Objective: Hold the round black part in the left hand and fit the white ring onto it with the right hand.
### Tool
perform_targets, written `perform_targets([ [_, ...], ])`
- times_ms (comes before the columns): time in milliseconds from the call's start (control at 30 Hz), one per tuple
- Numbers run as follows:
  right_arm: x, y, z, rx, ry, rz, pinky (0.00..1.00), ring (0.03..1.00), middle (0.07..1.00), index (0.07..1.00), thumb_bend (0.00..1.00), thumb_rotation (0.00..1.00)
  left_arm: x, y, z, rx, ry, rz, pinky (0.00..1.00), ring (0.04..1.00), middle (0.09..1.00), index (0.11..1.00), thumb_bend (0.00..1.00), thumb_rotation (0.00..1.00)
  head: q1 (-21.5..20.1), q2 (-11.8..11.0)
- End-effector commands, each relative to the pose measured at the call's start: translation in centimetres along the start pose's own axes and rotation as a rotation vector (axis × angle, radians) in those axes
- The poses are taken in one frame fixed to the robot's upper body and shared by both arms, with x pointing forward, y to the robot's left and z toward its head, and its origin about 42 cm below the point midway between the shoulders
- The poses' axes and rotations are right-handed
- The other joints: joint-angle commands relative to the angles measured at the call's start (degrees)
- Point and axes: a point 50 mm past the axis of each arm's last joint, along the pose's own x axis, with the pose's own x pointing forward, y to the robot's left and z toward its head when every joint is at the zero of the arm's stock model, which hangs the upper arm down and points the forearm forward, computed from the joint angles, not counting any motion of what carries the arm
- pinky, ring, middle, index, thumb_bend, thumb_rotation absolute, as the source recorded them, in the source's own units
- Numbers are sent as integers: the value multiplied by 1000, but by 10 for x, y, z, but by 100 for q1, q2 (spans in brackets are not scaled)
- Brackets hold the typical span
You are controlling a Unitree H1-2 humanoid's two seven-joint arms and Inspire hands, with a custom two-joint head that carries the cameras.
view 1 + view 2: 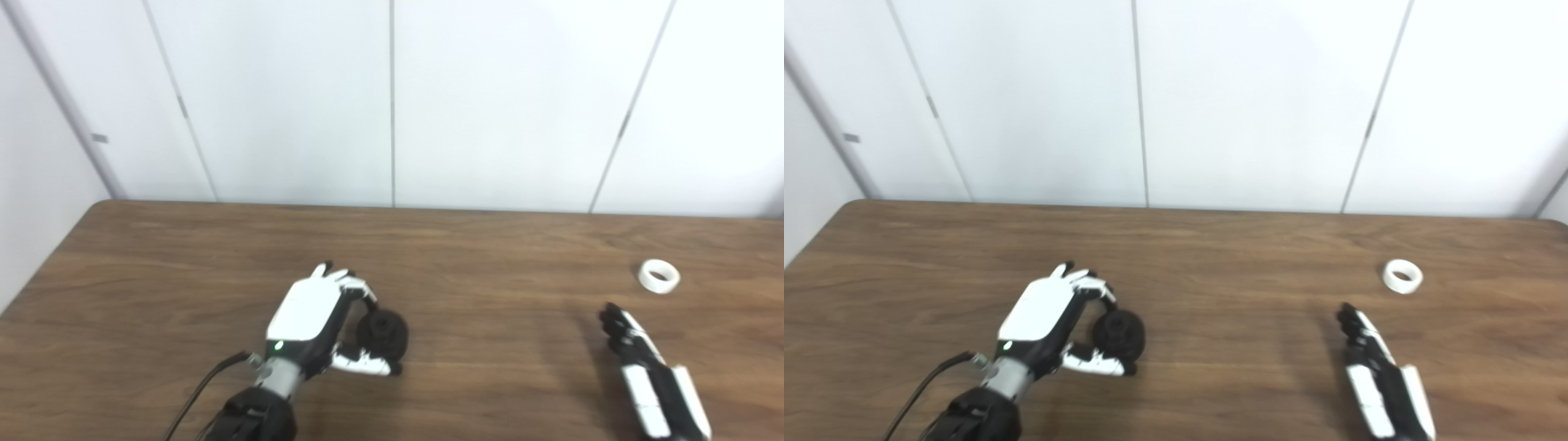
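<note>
The round black part rests on the wooden table left of centre. My left hand wraps it: the fingers curl over its far side and the thumb lies along its near side. The white ring lies flat on the table at the far right, apart from both hands. My right hand hovers low near the front right, fingers stretched out and pointing toward the ring, a short way before it, holding nothing.
A black cable trails from the left wrist toward the front edge. White wall panels stand right behind the table's far edge. The table's left edge runs well away from the left arm.
</note>
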Motion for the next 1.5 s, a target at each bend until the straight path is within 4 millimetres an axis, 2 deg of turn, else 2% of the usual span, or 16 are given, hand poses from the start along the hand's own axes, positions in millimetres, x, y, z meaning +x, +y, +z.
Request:
perform_targets([
  [0,-9,15,4,39,4,-25,948,937,915,923,553,957,0,14,13,17,-63,58,1000,883,768,484,524,55,-19,21],
  [233,-6,23,15,11,10,-38,926,933,912,917,539,982,-16,-2,21,-25,-102,8,1000,878,770,484,524,55,-224,205],
  [433,-7,24,20,-20,18,-41,901,926,909,910,533,968,-30,-19,22,-56,-103,-3,1000,874,772,485,524,55,-316,236],
  [767,-8,17,24,-42,29,-41,867,912,901,893,533,866,-53,-45,22,-113,-89,34,1000,861,770,485,522,50,-364,340],
  [1000,-3,8,31,-134,27,-75,831,869,859,824,556,808,-61,-59,19,-135,-88,54,1000,856,773,485,520,51,-353,395],
  [1100,1,3,37,-218,24,-110,815,850,840,801,567,757,-63,-62,18,-126,-90,53,1000,858,775,485,520,51,-357,417],
  [1167,5,-1,41,-257,32,-139,778,822,828,792,614,688,-63,-63,17,-124,-88,51,1000,853,770,485,521,51,-357,417],
  [1300,21,-14,51,-353,47,-209,700,760,780,747,692,462,-64,-63,17,-128,-89,37,1000,858,772,485,521,51,-470,461],
  [1400,37,-27,59,-408,37,-255,715,755,759,717,756,347,-65,-63,19,-129,-91,24,1000,861,775,485,521,52,-597,486],
  [1467,43,-33,63,-437,35,-270,730,764,759,707,768,327,-66,-63,20,-130,-89,19,1000,862,773,485,522,51,-637,486],
])
